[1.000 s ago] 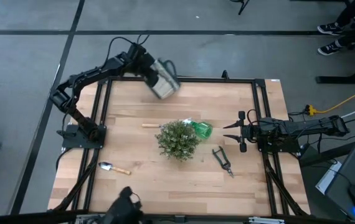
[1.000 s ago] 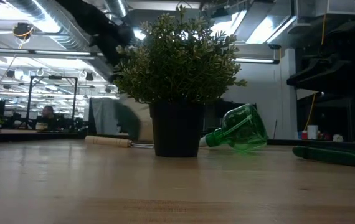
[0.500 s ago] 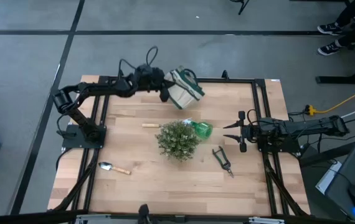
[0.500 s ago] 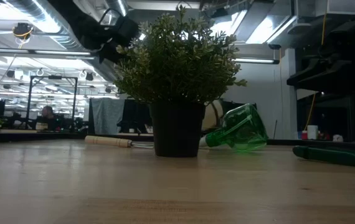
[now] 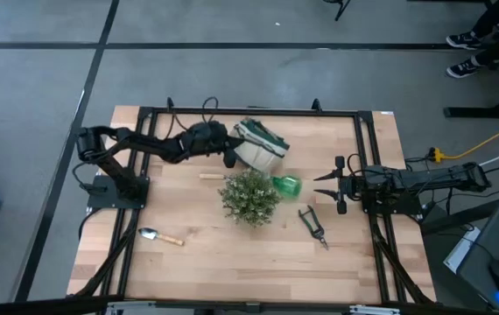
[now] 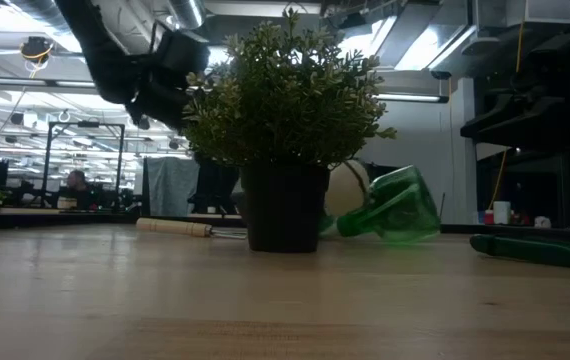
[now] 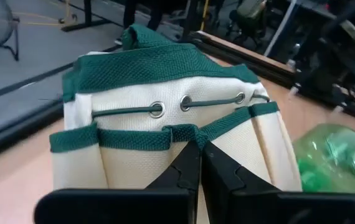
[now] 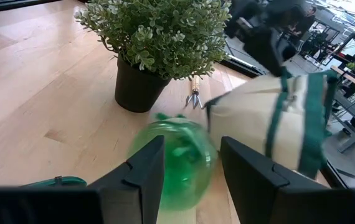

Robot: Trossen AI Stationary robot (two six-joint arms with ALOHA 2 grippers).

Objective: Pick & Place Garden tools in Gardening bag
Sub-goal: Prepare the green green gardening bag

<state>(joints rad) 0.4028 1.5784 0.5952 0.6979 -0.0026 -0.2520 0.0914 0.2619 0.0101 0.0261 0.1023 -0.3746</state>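
Two dark, cable-draped jointed arms

Overhead, table-level and close right wrist cameras all share the potted plant (image 5: 250, 196) and green tool (image 6: 397, 208).

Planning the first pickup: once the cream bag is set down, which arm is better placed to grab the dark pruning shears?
Right, probably. The right gripper hovers open beside the dark slim pruning shears, while the left gripper is shut on the cream fabric bag with green trim beyond the bushy potted plant.
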